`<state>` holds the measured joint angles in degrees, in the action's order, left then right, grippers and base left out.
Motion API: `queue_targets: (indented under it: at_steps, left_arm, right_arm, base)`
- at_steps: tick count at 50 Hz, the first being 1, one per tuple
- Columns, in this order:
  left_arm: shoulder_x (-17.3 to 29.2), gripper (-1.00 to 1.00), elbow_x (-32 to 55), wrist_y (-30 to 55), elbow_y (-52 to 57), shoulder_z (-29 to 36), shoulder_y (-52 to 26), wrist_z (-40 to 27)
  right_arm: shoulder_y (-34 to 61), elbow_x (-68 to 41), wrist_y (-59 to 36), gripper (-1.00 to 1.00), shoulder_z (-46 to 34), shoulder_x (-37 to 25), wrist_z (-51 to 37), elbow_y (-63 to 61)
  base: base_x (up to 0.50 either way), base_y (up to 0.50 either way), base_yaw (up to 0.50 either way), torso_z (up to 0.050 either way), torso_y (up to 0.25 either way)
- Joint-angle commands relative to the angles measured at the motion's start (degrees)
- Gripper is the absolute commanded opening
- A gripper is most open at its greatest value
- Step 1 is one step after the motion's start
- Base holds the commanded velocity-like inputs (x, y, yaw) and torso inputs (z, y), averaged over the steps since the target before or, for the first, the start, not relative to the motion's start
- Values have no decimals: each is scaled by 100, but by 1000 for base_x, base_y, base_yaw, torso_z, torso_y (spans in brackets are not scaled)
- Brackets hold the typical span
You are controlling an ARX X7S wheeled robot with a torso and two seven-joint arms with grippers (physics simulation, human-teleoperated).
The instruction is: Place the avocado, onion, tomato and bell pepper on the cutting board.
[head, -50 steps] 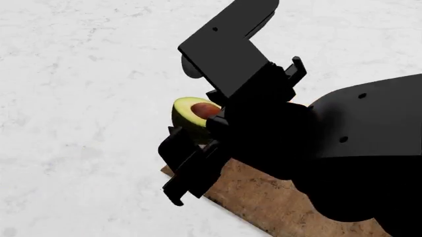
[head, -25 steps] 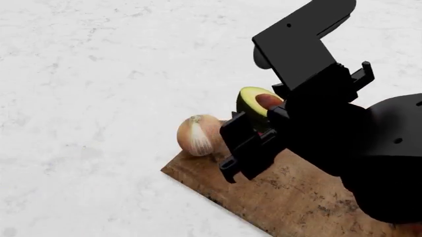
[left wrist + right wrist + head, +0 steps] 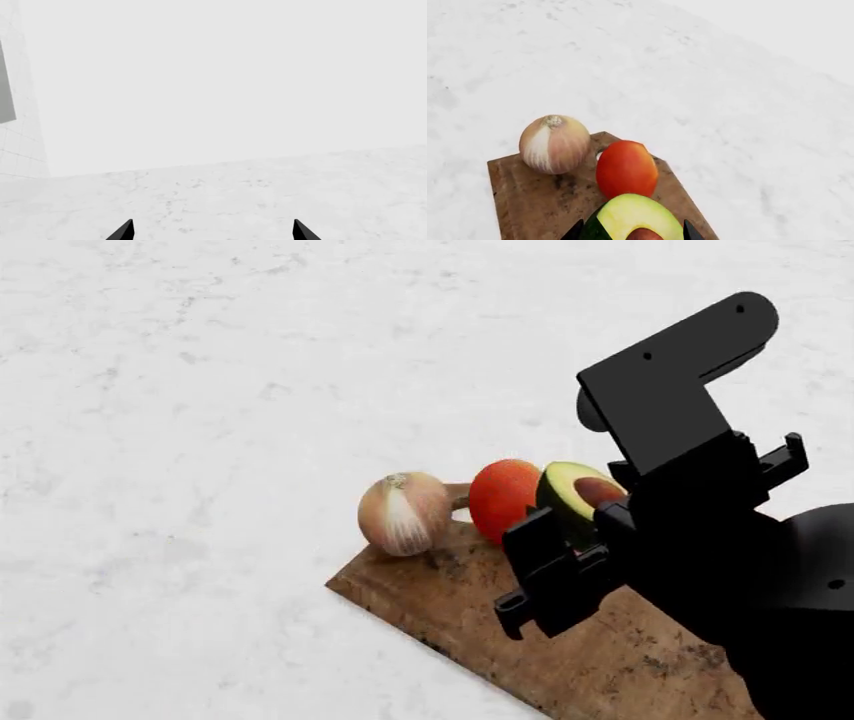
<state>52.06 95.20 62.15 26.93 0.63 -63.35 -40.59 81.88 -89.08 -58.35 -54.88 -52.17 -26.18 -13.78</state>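
Right pincer (image 3: 630, 232) grips the avocado (image 3: 635, 216) above the cutting board (image 3: 587, 650); no writing legible.

The right hand (image 3: 577, 540) reaches in from the right, its fingers closed around the avocado (image 3: 577, 495). The left hand (image 3: 212, 231) shows only two spread fingertips.

Onion (image 3: 403, 513) and tomato (image 3: 505, 499) crowd the cutting board's (image 3: 454, 605) far end.

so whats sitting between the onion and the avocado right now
The tomato: in the right wrist view it sits on the cutting board between the onion and the avocado.
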Motion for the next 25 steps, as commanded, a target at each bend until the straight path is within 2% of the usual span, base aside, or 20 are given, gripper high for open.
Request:
queue_targets:
  at_steps: [1,25]
  left_arm:
    - [42,100,-12,-36,20,-10,60,8]
    - [117,100,51,-80,47,6,48,-22]
  right_arm:
    - [-412,305,255,-100,-76,-41,153,39]
    - [-936,475,448,-100,-246,-210,218,175]
  base:
    - [0,0,0,0,0]
    - [0,0,0,0,0]
